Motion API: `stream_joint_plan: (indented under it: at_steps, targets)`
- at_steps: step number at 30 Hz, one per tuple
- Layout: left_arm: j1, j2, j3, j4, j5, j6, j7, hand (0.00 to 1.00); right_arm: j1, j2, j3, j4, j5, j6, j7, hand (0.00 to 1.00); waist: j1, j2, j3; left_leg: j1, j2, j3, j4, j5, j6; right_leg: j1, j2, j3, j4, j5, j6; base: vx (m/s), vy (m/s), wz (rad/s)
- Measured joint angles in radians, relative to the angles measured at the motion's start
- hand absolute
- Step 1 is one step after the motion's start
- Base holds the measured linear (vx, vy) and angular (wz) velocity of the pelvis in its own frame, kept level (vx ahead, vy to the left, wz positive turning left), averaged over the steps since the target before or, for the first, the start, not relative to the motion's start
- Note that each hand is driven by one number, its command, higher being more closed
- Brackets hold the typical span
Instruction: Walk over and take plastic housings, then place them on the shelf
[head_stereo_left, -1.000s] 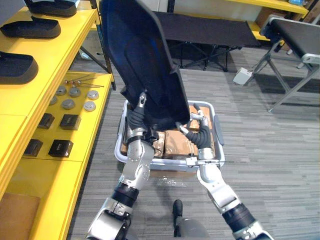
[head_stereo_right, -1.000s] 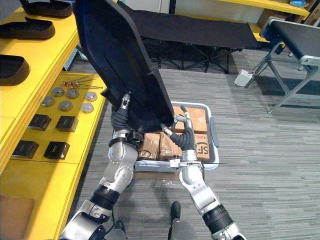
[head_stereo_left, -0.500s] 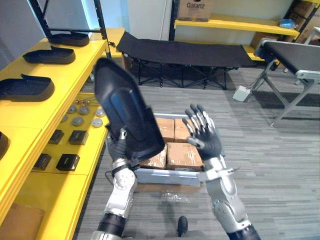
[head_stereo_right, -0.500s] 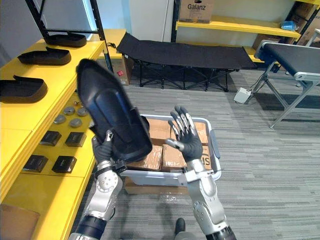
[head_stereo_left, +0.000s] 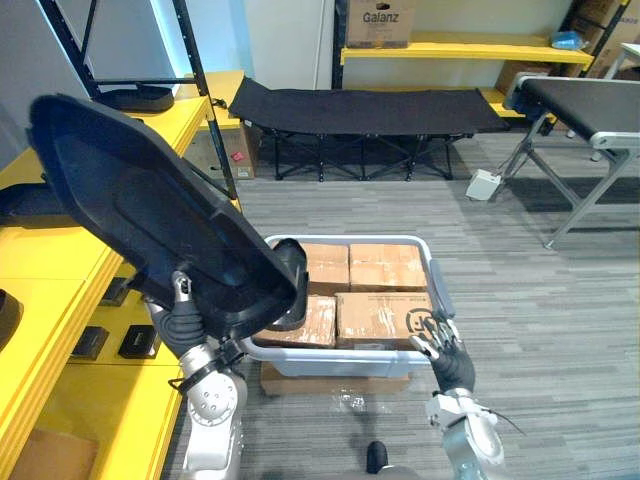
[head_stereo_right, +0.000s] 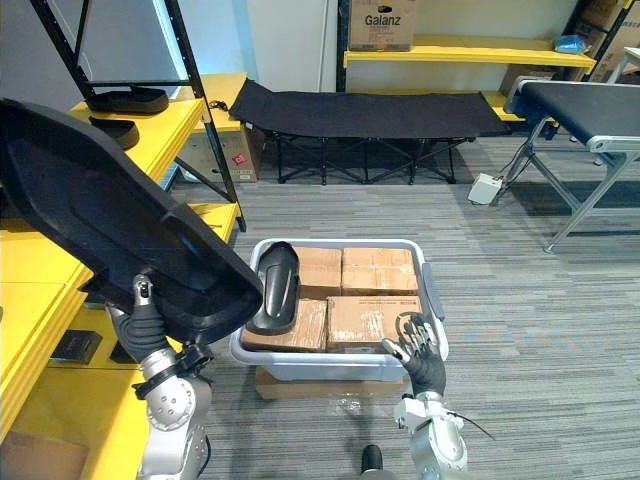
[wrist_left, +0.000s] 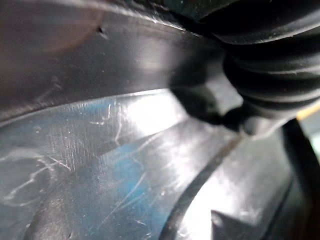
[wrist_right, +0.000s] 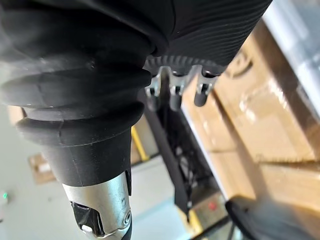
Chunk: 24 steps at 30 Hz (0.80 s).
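Note:
A large black plastic housing (head_stereo_left: 150, 220) is held up at the left, tilted, with its top end over the yellow shelf (head_stereo_left: 50, 265). My left hand (head_stereo_left: 185, 322) is shut on its lower edge, thumb over the rim; its glossy surface (wrist_left: 100, 165) shows close up in the left wrist view. My right hand (head_stereo_right: 418, 355) hangs low by the front right corner of the grey bin (head_stereo_right: 432, 290), fingers straight and holding nothing. A second black housing (head_stereo_right: 275, 290) lies in the bin on cardboard boxes (wrist_right: 260, 120).
More black housings (head_stereo_right: 125, 100) rest on the upper shelf level, and small black blocks (head_stereo_left: 135, 340) on the lower one. A black folding cot (head_stereo_left: 370, 105) stands behind the bin, a conveyor table (head_stereo_left: 580, 95) at the right and a white box (head_stereo_left: 487, 185) on the floor.
My right hand let go of the housing and dropped to the bin's front corner. The left hand swung the housing left toward the shelf and laid it flatter. The camera has tilted up.

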<state>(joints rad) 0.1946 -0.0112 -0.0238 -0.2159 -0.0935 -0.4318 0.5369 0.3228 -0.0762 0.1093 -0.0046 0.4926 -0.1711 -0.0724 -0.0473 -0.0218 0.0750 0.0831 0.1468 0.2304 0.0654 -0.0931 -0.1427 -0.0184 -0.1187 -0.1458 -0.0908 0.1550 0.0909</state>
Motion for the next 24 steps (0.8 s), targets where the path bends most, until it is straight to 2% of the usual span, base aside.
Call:
stream_joint_plan:
  at_steps: [3,6,10,14,17,18,20,23,24]
  targets:
    - [0.006,0.002,0.003,-0.042,-0.015,0.006,-0.021,1.00,-0.063,-0.001,0.056,-0.002,-0.070,0.015,-0.017,0.00,0.009,0.002,-0.002,-0.015,0.000,-0.020,0.009,0.000,0.000,0.001,-0.002,-0.024,0.000,-0.012,0.000,-0.03,0.007,0.18]
    - [0.014,0.002,0.004,-0.091,-0.015,0.022,-0.022,1.00,-0.122,-0.001,0.102,-0.001,-0.079,0.041,-0.012,0.00,0.026,0.009,-0.005,-0.034,0.001,-0.050,0.015,0.000,0.000,0.003,-0.005,-0.051,0.000,-0.015,-0.003,-0.01,-0.002,0.31]
    - [0.079,-0.001,0.058,-0.178,-0.010,0.030,-0.011,1.00,-0.155,-0.002,0.171,0.032,-0.084,0.072,0.008,0.00,0.079,0.029,-0.013,-0.054,-0.002,-0.144,0.016,0.002,-0.001,0.049,-0.009,-0.154,0.000,-0.030,0.004,0.04,-0.006,0.62]
    - [0.132,-0.012,0.166,-0.225,-0.004,0.038,0.018,1.00,-0.173,-0.001,0.197,0.058,-0.085,0.093,0.013,0.00,0.121,0.028,-0.014,-0.090,-0.021,-0.251,0.031,0.005,0.002,0.093,-0.022,-0.261,0.000,-0.047,0.014,0.05,0.003,0.84]
    - [0.187,-0.048,0.268,-0.256,-0.007,0.041,-0.009,1.00,-0.208,-0.001,0.206,0.089,-0.120,0.091,0.005,0.00,0.174,0.025,-0.014,-0.109,-0.058,-0.338,0.033,0.014,0.014,0.135,-0.048,-0.349,0.009,-0.058,0.030,0.05,0.049,0.81]
    - [0.198,-0.048,0.284,-0.261,-0.007,0.041,-0.018,1.00,-0.219,-0.001,0.207,0.098,-0.127,0.090,0.003,0.00,0.182,0.024,-0.014,-0.109,-0.064,-0.349,0.033,0.014,0.016,0.143,-0.053,-0.359,0.009,-0.060,0.032,0.03,0.061,0.62]
    - [0.243,-0.049,0.328,-0.291,-0.007,0.037,-0.058,1.00,-0.261,0.001,0.215,0.108,-0.168,0.086,-0.022,0.00,0.219,0.018,-0.016,-0.119,-0.086,-0.373,0.031,0.019,0.023,0.152,-0.069,-0.382,0.009,-0.065,0.040,0.02,0.060,0.45]
    - [0.291,-0.058,0.360,-0.328,-0.018,0.017,-0.120,1.00,-0.311,0.008,0.216,0.109,-0.199,0.066,-0.073,0.00,0.250,0.018,-0.014,-0.120,-0.109,-0.406,0.022,0.017,0.036,0.167,-0.086,-0.401,0.012,-0.075,0.050,0.00,0.062,0.29]
    - [0.294,-0.062,0.362,-0.333,-0.019,0.015,-0.130,1.00,-0.315,0.011,0.215,0.108,-0.206,0.062,-0.085,0.00,0.252,0.018,-0.014,-0.121,-0.110,-0.412,0.016,0.017,0.040,0.166,-0.088,-0.398,0.023,-0.083,0.052,0.00,0.036,0.34]
